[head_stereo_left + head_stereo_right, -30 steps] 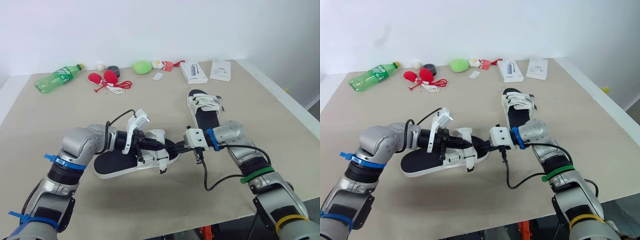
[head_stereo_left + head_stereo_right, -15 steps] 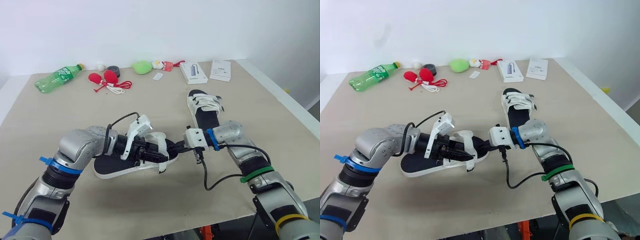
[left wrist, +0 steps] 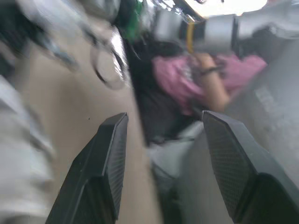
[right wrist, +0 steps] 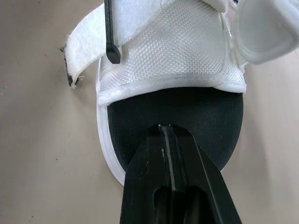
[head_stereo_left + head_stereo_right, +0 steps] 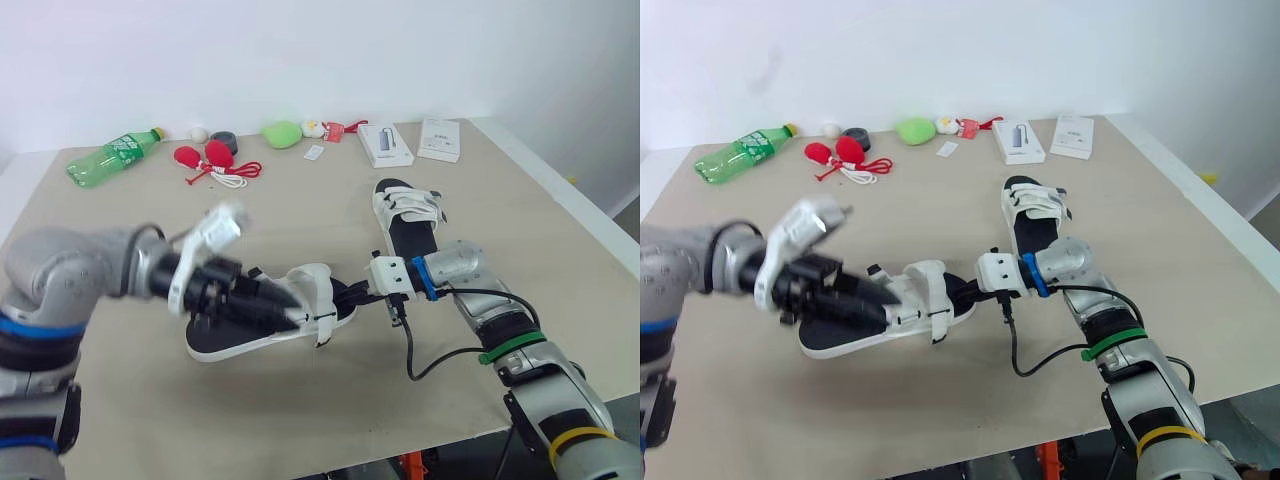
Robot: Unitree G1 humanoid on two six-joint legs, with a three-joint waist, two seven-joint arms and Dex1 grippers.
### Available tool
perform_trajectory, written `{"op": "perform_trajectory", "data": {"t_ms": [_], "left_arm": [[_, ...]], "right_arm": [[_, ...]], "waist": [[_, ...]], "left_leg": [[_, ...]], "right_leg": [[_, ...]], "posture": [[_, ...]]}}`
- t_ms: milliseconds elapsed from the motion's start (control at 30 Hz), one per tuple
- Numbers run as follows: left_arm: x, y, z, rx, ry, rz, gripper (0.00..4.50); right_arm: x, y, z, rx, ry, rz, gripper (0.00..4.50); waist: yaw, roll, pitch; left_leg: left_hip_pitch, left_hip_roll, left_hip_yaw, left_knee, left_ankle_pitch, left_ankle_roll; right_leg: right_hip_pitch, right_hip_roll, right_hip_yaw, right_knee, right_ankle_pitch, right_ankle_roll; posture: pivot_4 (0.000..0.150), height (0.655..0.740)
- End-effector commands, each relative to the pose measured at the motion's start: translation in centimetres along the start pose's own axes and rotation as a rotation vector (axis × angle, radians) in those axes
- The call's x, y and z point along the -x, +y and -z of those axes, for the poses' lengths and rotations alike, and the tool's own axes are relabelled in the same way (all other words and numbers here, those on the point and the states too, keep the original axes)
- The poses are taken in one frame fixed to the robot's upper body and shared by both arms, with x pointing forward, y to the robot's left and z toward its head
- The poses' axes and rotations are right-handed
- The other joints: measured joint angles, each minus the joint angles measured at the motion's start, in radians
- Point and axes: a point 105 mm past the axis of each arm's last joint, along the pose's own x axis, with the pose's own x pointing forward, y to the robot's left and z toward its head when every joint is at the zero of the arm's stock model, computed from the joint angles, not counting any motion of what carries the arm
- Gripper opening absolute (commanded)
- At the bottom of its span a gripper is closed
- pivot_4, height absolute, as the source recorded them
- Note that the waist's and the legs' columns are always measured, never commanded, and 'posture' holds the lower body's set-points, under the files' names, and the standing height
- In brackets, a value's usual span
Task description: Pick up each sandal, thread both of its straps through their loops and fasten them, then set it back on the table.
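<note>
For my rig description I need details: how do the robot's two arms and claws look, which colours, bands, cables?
Both arms have silver-grey rounded shells. The left arm carries a blue band; the right arm carries a blue wrist band, a green band, a yellow band and a black cable. The left claw and right claw are black, behind white wrist blocks.

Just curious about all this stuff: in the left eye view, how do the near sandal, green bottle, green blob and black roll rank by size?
Largest to smallest:
1. near sandal, though closeness to the camera flatters it
2. green bottle
3. green blob
4. black roll
</note>
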Motion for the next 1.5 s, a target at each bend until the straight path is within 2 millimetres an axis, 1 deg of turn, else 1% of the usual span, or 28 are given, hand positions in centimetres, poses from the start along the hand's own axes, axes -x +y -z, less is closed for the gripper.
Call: {"op": "perform_trajectory", "data": {"t_ms": [33, 67, 133, 200, 267, 367, 500, 667, 900, 1067, 1200, 1367, 1500], "left_arm": [[-1.0, -0.1, 1.0, -0.021, 0.025, -0.039, 2.58], [-1.3, 0.6, 1.6, -0.022, 0.038, -0.081, 2.58], [-1.6, 1.6, 2.1, -0.026, 0.041, -0.139, 2.58], [-1.6, 3.7, 2.5, -0.032, 0.028, -0.257, 2.58], [-1.5, 5.8, 2.4, -0.028, -0.003, -0.367, 2.58], [-1.6, 7.1, 2.2, -0.05, -0.037, -0.43, 2.58], [-2.1, 7.2, 2.1, -0.08, -0.054, -0.432, 2.58], [-2.2, 7.7, 2.8, -0.134, -0.031, -0.47, 2.58], [-2.7, 8.2, 3.7, -0.139, -0.035, -0.479, 2.58], [-3.2, 8.6, 2.9, -0.125, -0.096, -0.488, 2.58], [-3.7, 8.6, 2.7, -0.132, -0.109, -0.475, 2.58], [-4.6, 8.5, 3.0, -0.124, -0.09, -0.44, 2.58], [-5.0, 8.5, 2.9, -0.107, -0.117, -0.414, 1.59]], "right_arm": [[-0.7, 1.0, 1.5, -0.048, 0.059, -0.037, 0.0], [-0.7, 1.0, 1.5, -0.048, 0.058, -0.038, 0.0], [-0.8, 1.0, 1.5, -0.048, 0.057, -0.038, 0.0], [-0.8, 0.9, 1.5, -0.048, 0.056, -0.037, 0.0], [-0.8, 0.9, 1.5, -0.049, 0.055, -0.036, 0.0], [-0.8, 1.0, 1.5, -0.048, 0.052, -0.038, 0.0], [-0.8, 1.0, 1.4, -0.052, 0.051, -0.037, 0.0], [-0.7, 0.9, 1.4, -0.052, 0.054, -0.036, 0.0], [-0.9, 0.9, 1.3, -0.049, 0.049, -0.039, 0.0], [-0.9, 0.9, 1.4, -0.048, 0.051, -0.041, 0.0], [-0.7, 0.9, 1.5, -0.047, 0.057, -0.041, 0.0], [-0.8, 1.1, 1.4, -0.046, 0.055, -0.041, 0.0], [-0.8, 1.1, 1.5, -0.047, 0.056, -0.041, 0.0]], "waist": [[0.0, -0.001, 0.0], [0.0, -0.001, 0.0], [0.0, -0.001, 0.0], [0.0, 0.0, 0.0], [0.0, 0.0, 0.0], [0.0, -0.001, 0.0], [0.0, 0.0, 0.0], [0.0, 0.0, 0.0], [0.0, 0.0, 0.0], [0.0, 0.0, 0.0], [0.001, 0.0, 0.0], [0.003, 0.0, 0.0], [0.003, 0.0, 0.0]], "left_leg": [[0.0, 0.0, 0.0, 0.0, 0.0, 0.0], [0.0, 0.0, -0.001, 0.0, 0.0, 0.0], [0.002, 0.0, -0.002, 0.0, 0.0, 0.0], [0.002, 0.0, -0.002, 0.0, 0.0, -0.001], [0.002, 0.0, -0.002, 0.0, 0.0, -0.001], [0.002, 0.0, -0.002, 0.0, 0.0, -0.001], [0.002, 0.0, -0.001, 0.0, 0.0, -0.001], [0.002, 0.0, -0.001, 0.0, 0.0, -0.001], [0.002, 0.0, -0.001, 0.0, 0.0, 0.0], [0.002, 0.0, -0.001, 0.0, 0.0, 0.0], [0.002, 0.0, -0.001, 0.0, 0.0, 0.0], [0.002, -0.001, -0.001, 0.0, 0.0, 0.0], [0.002, -0.002, -0.001, 0.001, 0.0, 0.0]], "right_leg": [[0.0, 0.0, 0.0, 0.0, 0.0, 0.0], [0.0, 0.0, -0.001, 0.0, 0.0, 0.0], [0.001, 0.0, 0.0, 0.0, 0.0, -0.001], [0.001, 0.001, 0.0, 0.0, 0.0, -0.001], [0.002, 0.001, 0.0, 0.0, 0.0, -0.001], [0.002, 0.001, 0.0, 0.0, 0.001, -0.001], [0.002, 0.001, 0.001, 0.0, 0.001, -0.001], [0.002, 0.001, 0.001, 0.0, 0.001, -0.001], [0.002, 0.0, 0.001, 0.0, 0.001, -0.001], [0.002, 0.0, 0.001, 0.0, 0.001, -0.001], [0.002, 0.001, 0.0, 0.0, 0.001, -0.001], [0.002, 0.0, 0.0, 0.0, 0.001, -0.001], [0.002, -0.001, 0.001, 0.0, 0.001, 0.0]], "posture": [[0.15, 0.74], [0.15, 0.74], [0.15, 0.74], [0.15, 0.74], [0.15, 0.74], [0.15, 0.74], [0.15, 0.74], [0.15, 0.74], [0.15, 0.74], [0.15, 0.74], [0.15, 0.74], [0.15, 0.74], [0.15, 0.74]]}}
